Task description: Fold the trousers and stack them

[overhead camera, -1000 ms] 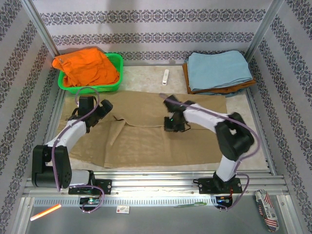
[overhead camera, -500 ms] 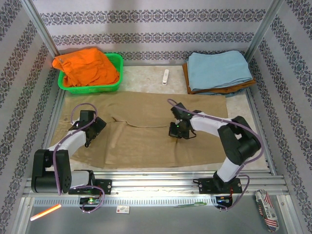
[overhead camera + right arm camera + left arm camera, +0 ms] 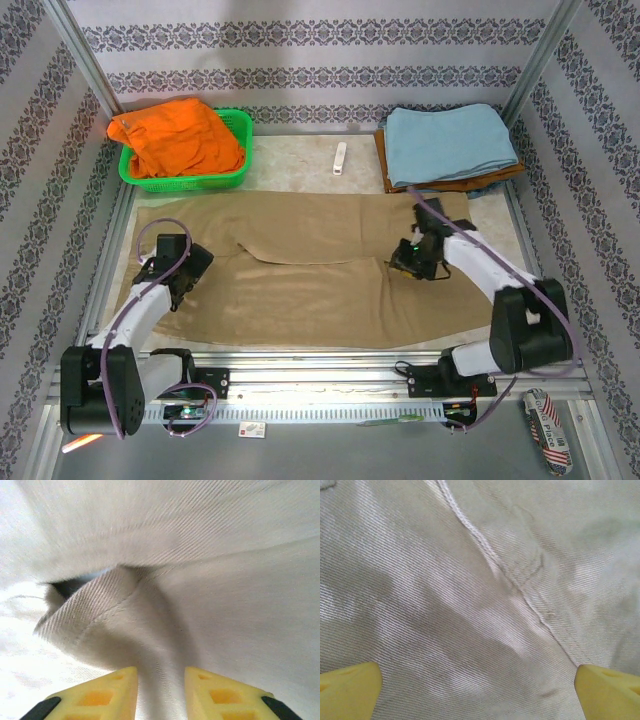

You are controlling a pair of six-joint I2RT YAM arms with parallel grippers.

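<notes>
The khaki-tan trousers (image 3: 300,275) lie spread flat across the table, legs running left to right. My left gripper (image 3: 183,283) is low over their left end. In the left wrist view it (image 3: 480,700) is open, its yellow fingertips (image 3: 347,690) far apart above a stitched seam (image 3: 485,555), with nothing between them. My right gripper (image 3: 405,262) is at the right part of the cloth. In the right wrist view it (image 3: 161,690) is partly open over a ridge of the trousers (image 3: 165,630), beside a folded hem (image 3: 85,615).
A green basket (image 3: 235,178) holding a bright orange garment (image 3: 180,140) stands at the back left. At the back right lies a light-blue folded cloth (image 3: 450,140) on a brown one. A small white object (image 3: 340,157) rests between them. Patterned walls close in the sides.
My right gripper has moved to the right, dragging the trousers' fabric with it, so the cloth lies flatter. My left gripper has shifted left and nearer, toward the left end.
</notes>
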